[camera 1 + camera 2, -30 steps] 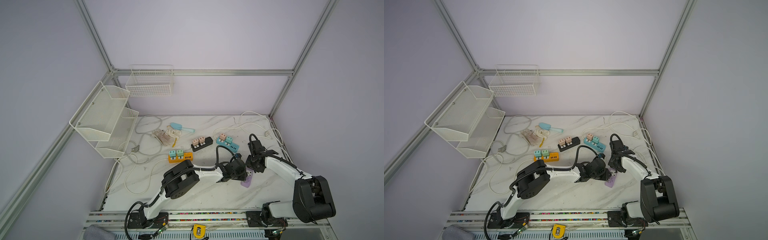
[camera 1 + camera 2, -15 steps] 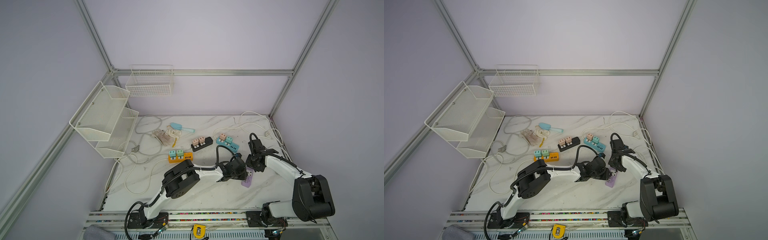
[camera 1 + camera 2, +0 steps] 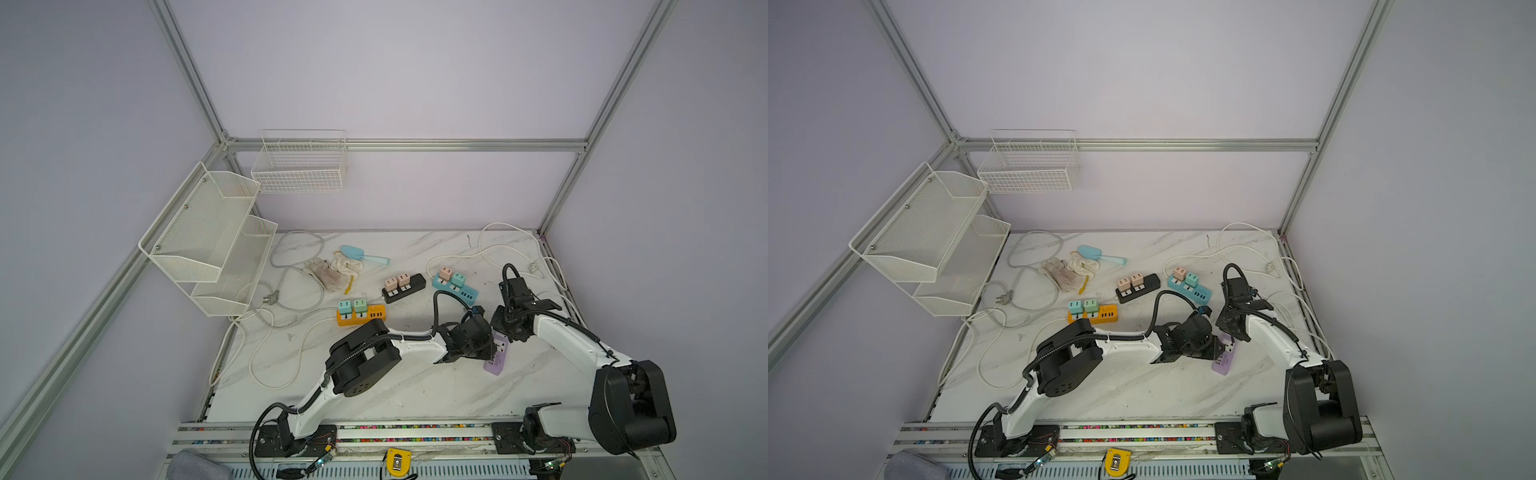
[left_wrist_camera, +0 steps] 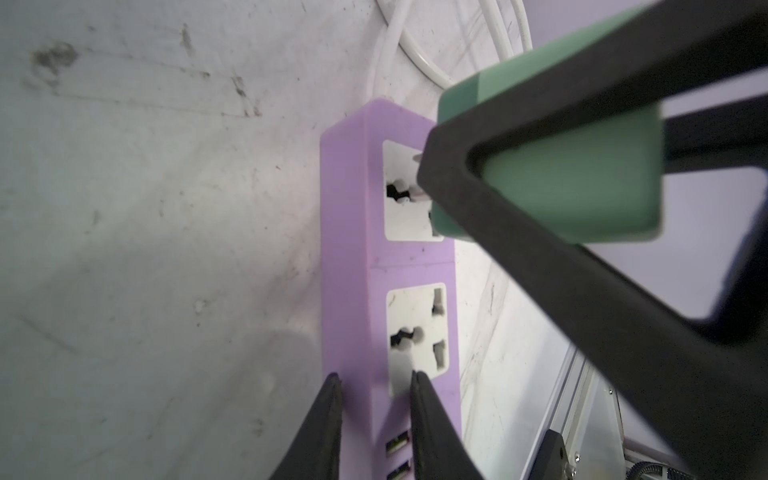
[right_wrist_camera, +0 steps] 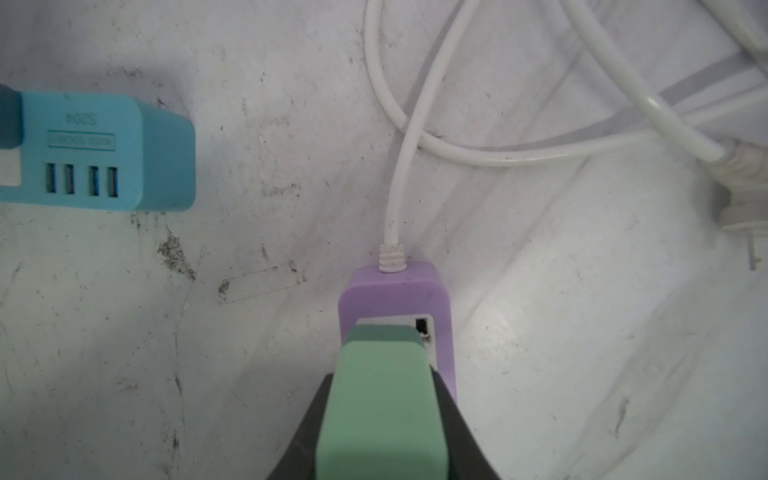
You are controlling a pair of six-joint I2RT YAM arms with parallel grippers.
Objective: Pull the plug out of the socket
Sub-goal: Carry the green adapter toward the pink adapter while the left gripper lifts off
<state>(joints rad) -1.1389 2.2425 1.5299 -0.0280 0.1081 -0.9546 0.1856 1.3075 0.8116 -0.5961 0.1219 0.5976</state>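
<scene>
Here, in both top views, the purple power strip (image 3: 496,359) (image 3: 1224,360) lies on the marble table (image 3: 415,395) towards its right side. The left gripper (image 3: 485,353) is against one long side of it and the right gripper (image 3: 513,332) is over its far end. The arms hide the plug in both of these views. The left wrist view shows what they miss. The strip (image 4: 347,249) has two white universal sockets and USB ports at its near end. A blocky green plug (image 4: 573,183) with rounded corners sits at the farther socket, and a sliver of metal prong shows between its face and the slots. A black finger of the right gripper (image 4: 457,199) is clamped across it. The left gripper (image 4: 374,376) has its jaws narrow. One tip is at the strip's side wall and the other on its socket face, just beside the nearer socket, but I cannot tell if they squeeze the strip. The right wrist view looks along the plug (image 5: 382,399), which is pinched firmly between the two black fingers (image 5: 449,407) and covers most of the socket. This view also shows the strip's rounded end (image 5: 395,291), where a white cord (image 5: 395,199) leaves through a ribbed collar and loops across other cables. A blue power strip (image 5: 95,153) with four USB ports lies well apart to one side.
</scene>
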